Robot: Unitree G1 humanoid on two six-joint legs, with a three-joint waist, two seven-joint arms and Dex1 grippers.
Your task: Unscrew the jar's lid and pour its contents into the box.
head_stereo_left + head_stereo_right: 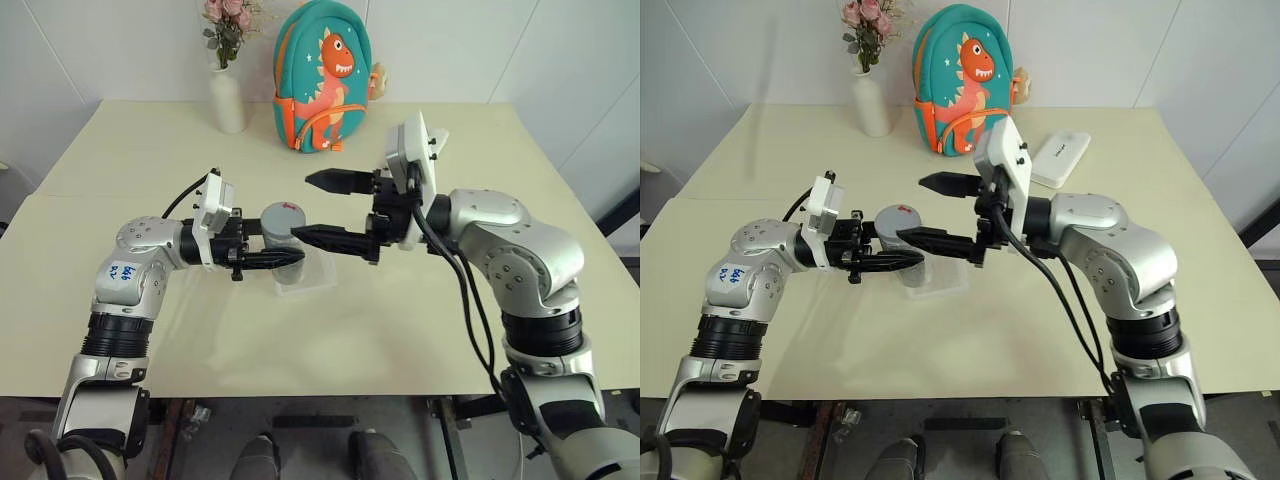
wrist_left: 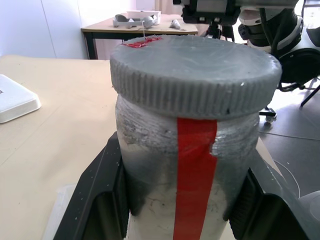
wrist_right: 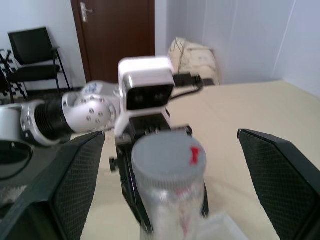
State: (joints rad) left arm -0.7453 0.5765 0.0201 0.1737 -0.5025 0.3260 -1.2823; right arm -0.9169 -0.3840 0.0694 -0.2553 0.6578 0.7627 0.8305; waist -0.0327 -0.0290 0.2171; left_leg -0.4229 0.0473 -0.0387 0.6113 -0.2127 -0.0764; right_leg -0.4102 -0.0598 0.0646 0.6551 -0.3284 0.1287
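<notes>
Box (image 1: 305,272) under jar (image 1: 278,228); vase (image 1: 227,98), backpack (image 1: 324,78) behind.

table (image 1: 420,330) — box (image 1: 312,276), vase (image 1: 228,100), backpack (image 1: 325,78)

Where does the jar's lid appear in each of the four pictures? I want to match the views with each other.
Left eye view: the lid sits left of centre, on the jar held by the left gripper.
Right eye view: the lid is left of centre.
Left wrist view: the lid spans the upper half.
Right wrist view: the lid is low, near the middle.
Shared landmark: the red mark on the lid.
</notes>
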